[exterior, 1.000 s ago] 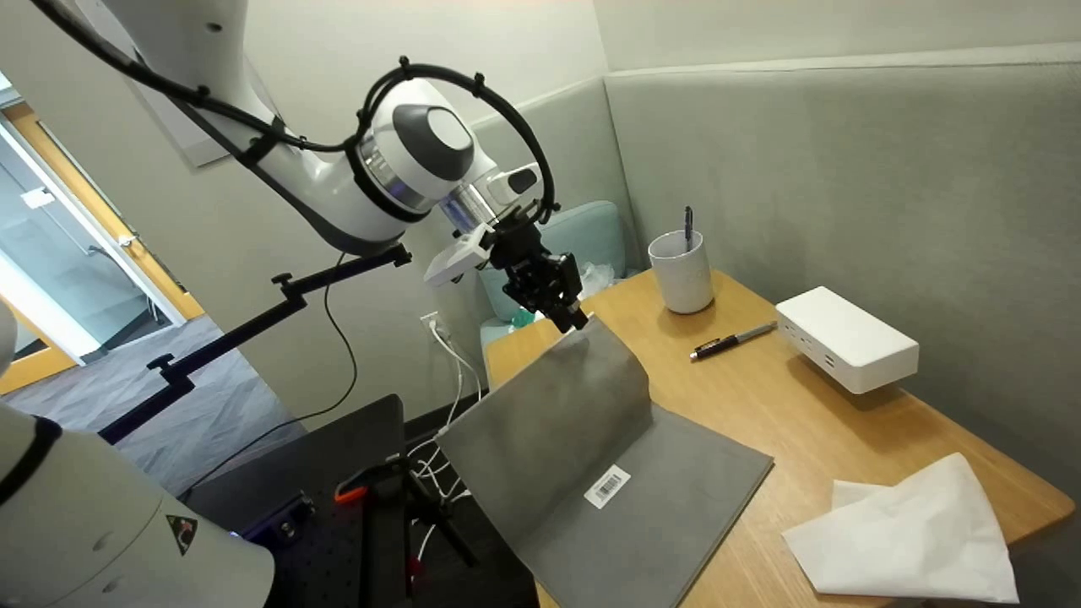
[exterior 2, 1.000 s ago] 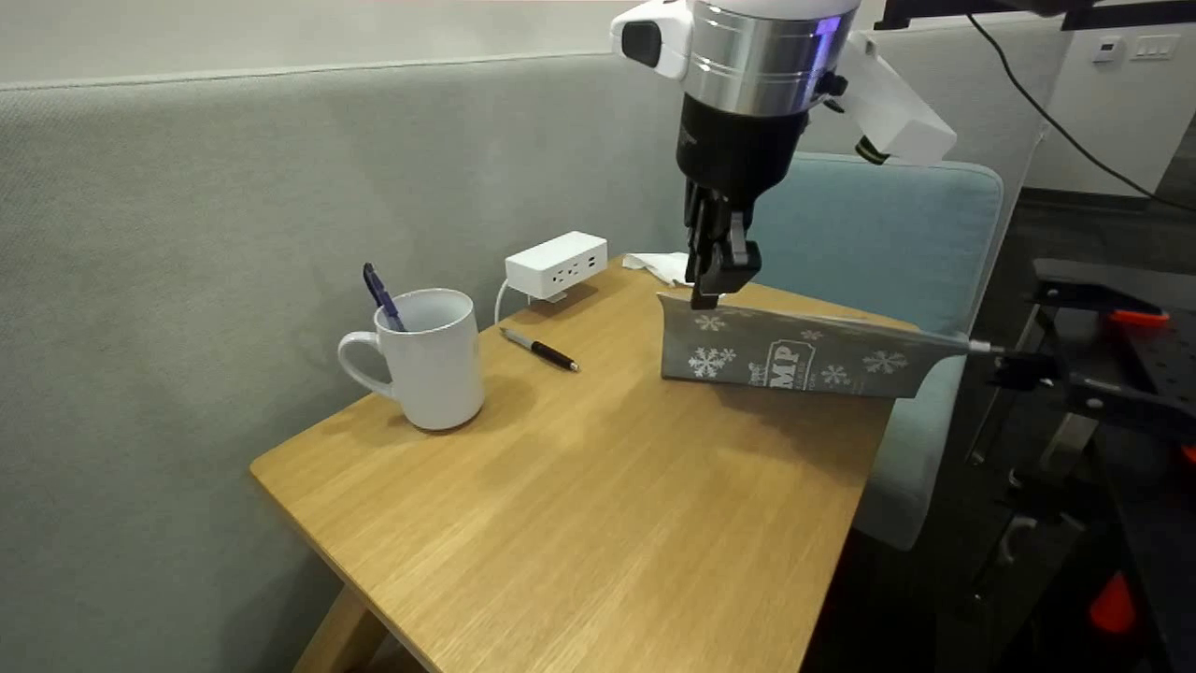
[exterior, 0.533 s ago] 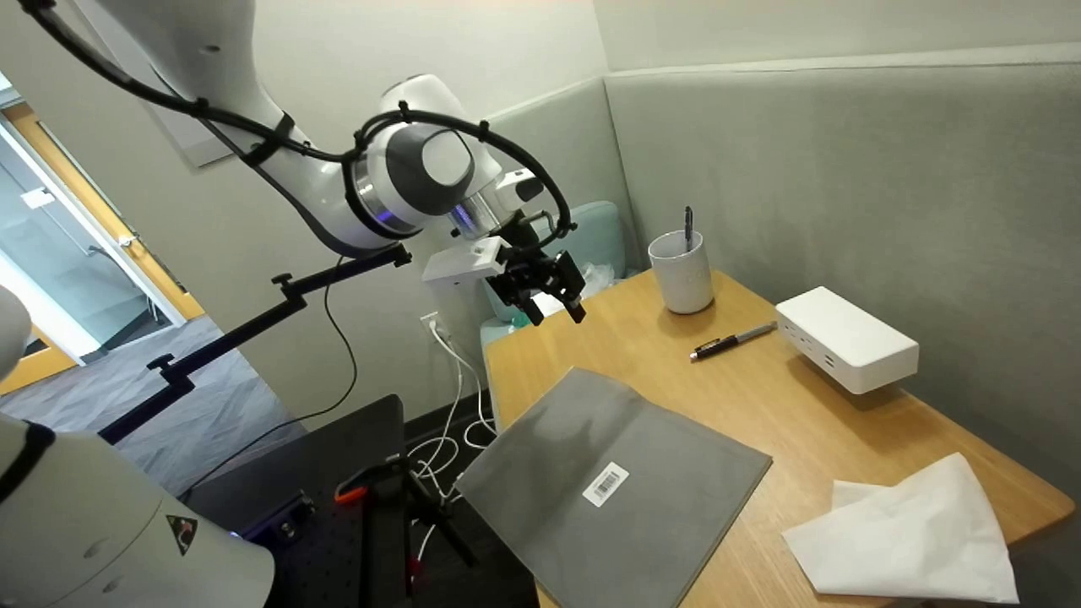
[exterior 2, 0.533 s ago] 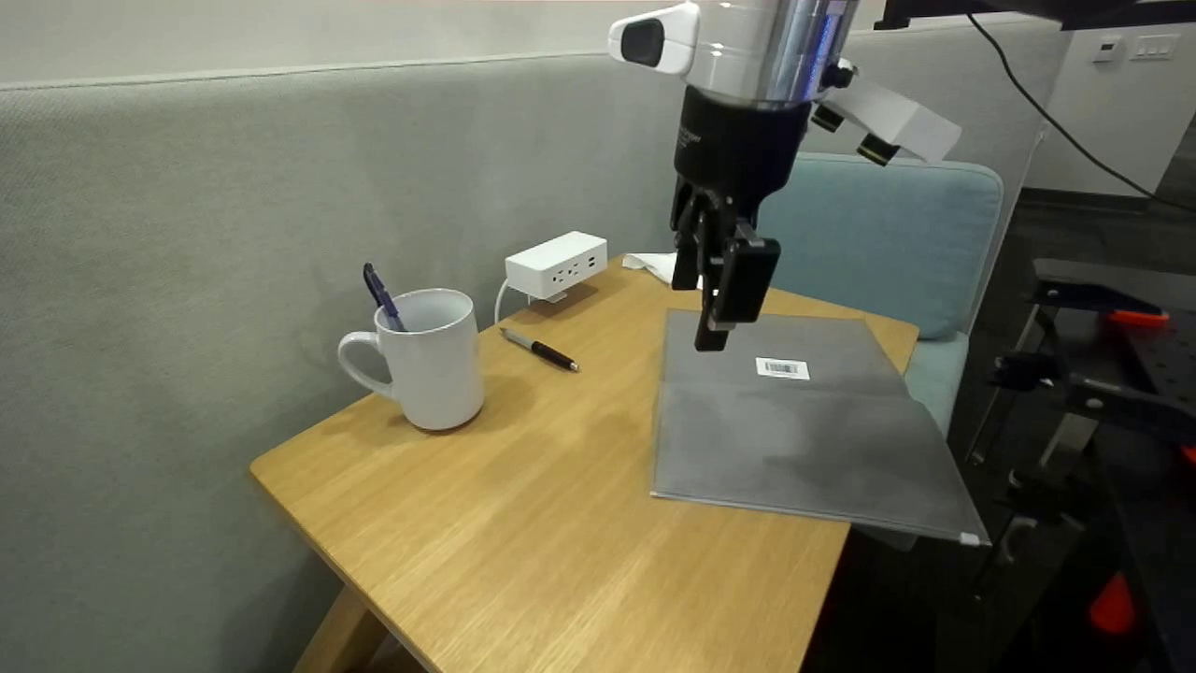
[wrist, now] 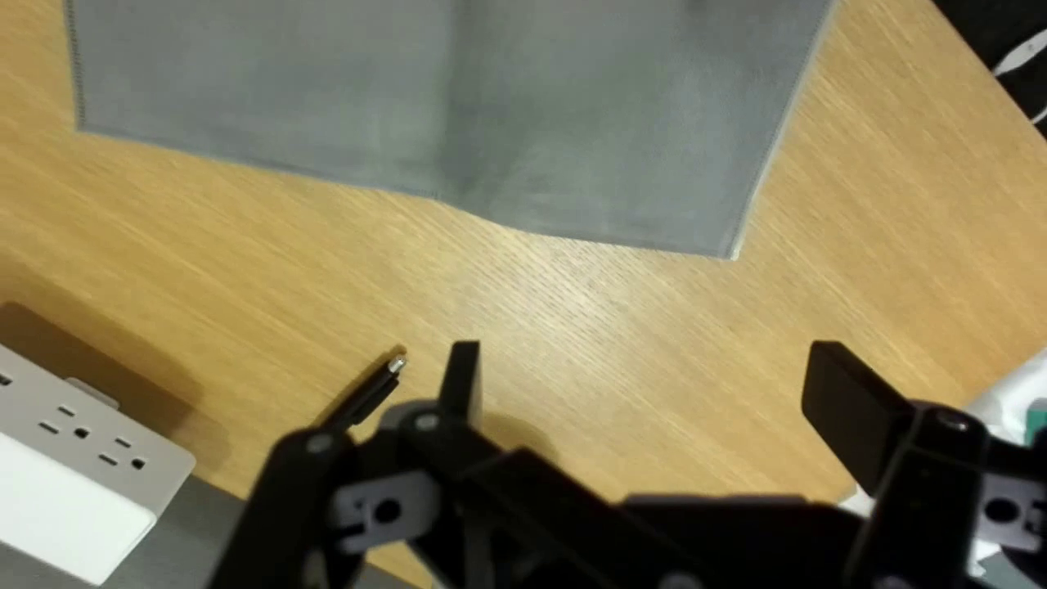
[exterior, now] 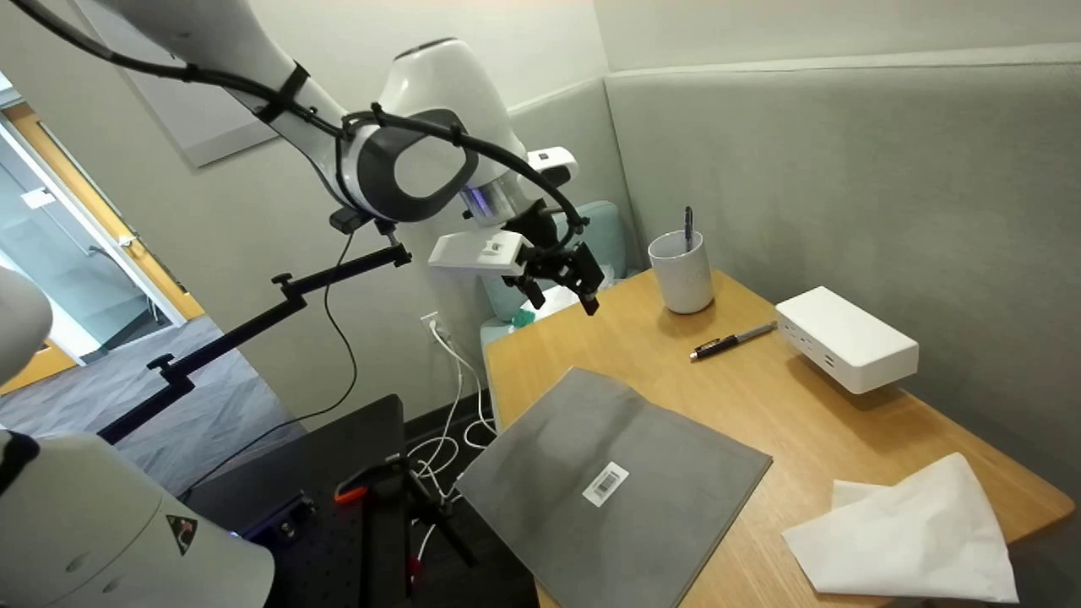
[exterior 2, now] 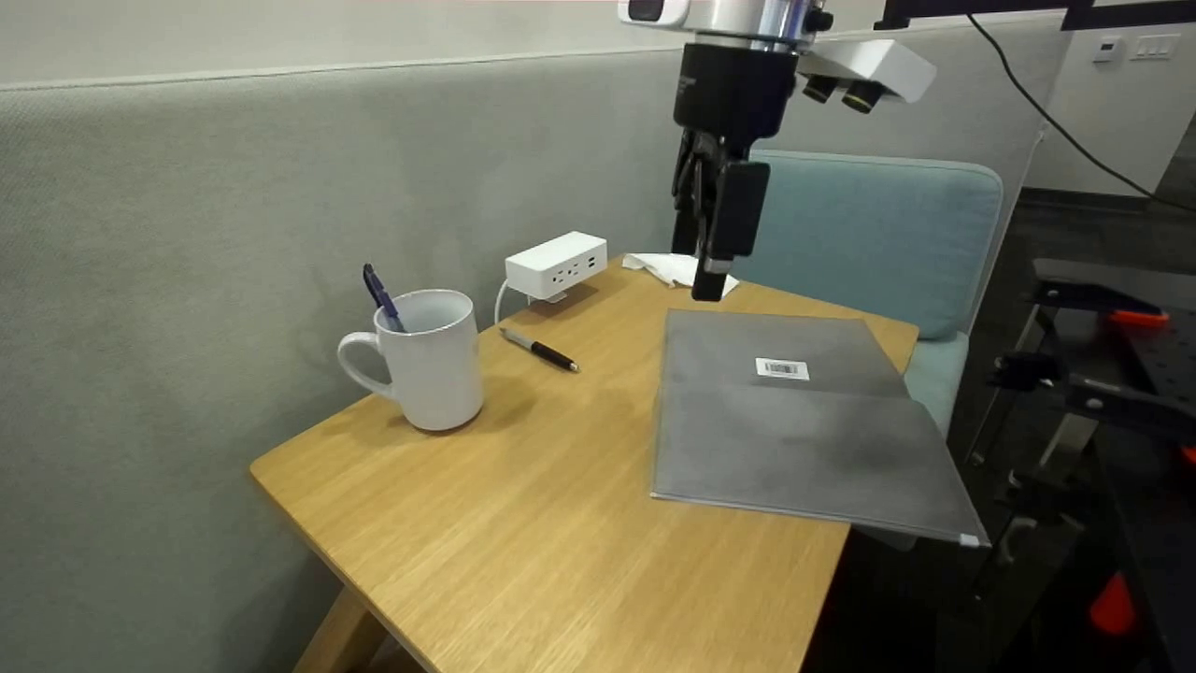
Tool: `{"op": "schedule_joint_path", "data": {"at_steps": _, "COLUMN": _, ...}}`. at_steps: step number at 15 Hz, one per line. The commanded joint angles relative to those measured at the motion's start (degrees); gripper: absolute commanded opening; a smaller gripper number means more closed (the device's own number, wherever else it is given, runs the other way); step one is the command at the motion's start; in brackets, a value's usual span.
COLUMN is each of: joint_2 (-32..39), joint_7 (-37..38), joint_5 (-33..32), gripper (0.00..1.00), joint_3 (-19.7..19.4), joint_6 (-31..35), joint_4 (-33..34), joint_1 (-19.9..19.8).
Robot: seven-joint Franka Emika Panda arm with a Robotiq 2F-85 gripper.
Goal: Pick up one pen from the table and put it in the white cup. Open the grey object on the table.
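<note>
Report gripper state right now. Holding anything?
Gripper: open, jaws wide apart, holding nothing, clear of the grey object.

White arm, dark grey panel, black clipped cable, silvery wrist collar, triangular sticker, black jaws
</note>
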Motion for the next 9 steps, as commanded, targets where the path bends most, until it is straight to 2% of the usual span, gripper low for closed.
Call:
{"op": "schedule_joint_path", "data": {"at_steps": 1, "joint_2": -7.08, "joint_7": -12.77, "joint_5": 13.04, "gripper": 1.0, "joint_3": 4.1, "joint_6": -4.95, "joint_4": -1.98, "joint_1": -5.76}}
{"op": "schedule_joint_path", "data": {"at_steps": 3, "joint_2": -9.88, "joint_7": -17.11, "joint_5": 16.53, "gripper": 1.0, "joint_3": 1.83, "joint_6": -10.96, "joint_4": -1.08, "joint_1": -5.27}}
{"op": "schedule_joint_path", "data": {"at_steps": 6, "joint_2": -13.6, "joint_7": -16.38, "joint_5": 14.06, "gripper": 1.0, "joint_3": -3.52, "joint_6": -18.02, "joint_4": -0.3, "joint_1": -2.81}}
{"op": "schedule_joint_path", "data": {"at_steps": 9, "joint_2": -16.01, "joint_7": -15.23, "joint_5": 11.96, "gripper": 1.0, "joint_3": -7.04, "joint_6": -22.49, "joint_4": 0.55, "joint_1": -1.05}}
